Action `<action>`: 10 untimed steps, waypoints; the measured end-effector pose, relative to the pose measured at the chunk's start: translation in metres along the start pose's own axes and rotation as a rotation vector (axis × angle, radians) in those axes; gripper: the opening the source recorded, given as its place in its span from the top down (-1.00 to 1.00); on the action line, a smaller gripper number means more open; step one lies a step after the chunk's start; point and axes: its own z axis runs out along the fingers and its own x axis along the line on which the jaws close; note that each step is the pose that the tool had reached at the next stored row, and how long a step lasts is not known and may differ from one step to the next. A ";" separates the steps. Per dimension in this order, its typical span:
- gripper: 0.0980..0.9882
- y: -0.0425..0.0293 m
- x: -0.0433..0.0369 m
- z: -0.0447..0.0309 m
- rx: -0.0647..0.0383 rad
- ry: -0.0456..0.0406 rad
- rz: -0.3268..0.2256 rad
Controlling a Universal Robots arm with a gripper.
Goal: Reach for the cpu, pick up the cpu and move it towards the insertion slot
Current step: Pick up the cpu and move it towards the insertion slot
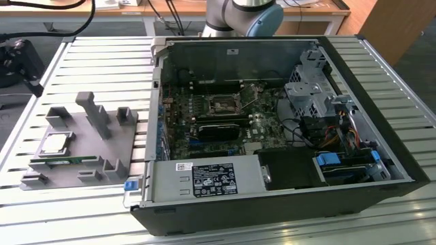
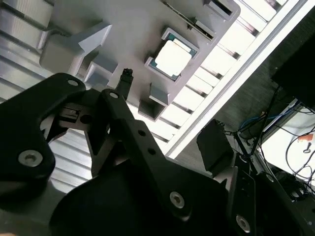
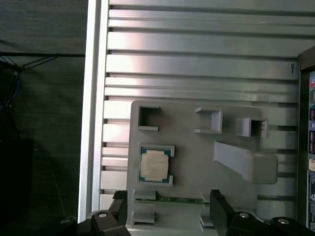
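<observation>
— Where's the cpu [image 1: 56, 143]?
— Flat in its square pocket on the gray holder tray [image 1: 85, 145], silver top up, with nothing touching it. The green memory stick [image 1: 65, 162] lies just beside it on the same tray.
— And the gripper [image 3: 167, 196]?
— Above the tray in the first wrist view, fingers [image 3: 216, 206] spread wide and holding nothing. The cpu sits clear of both.
— The insertion slot [image 1: 223, 105]?
— Well apart from the tray, inside the open computer case [image 1: 272, 209] that stands just beside the tray, on the exterior view's right. Tray and case both rest on the slatted metal table [image 1: 102, 56].
</observation>
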 end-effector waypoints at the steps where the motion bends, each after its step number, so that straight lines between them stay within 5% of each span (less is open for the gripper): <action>1: -0.48 -0.0008 0.0003 0.0018 0.000 0.0000 0.000; 3: -0.63 -0.0022 0.0010 0.0054 0.000 -0.0001 0.000; 10: -0.63 -0.0049 0.0018 0.0181 0.000 -0.0001 0.000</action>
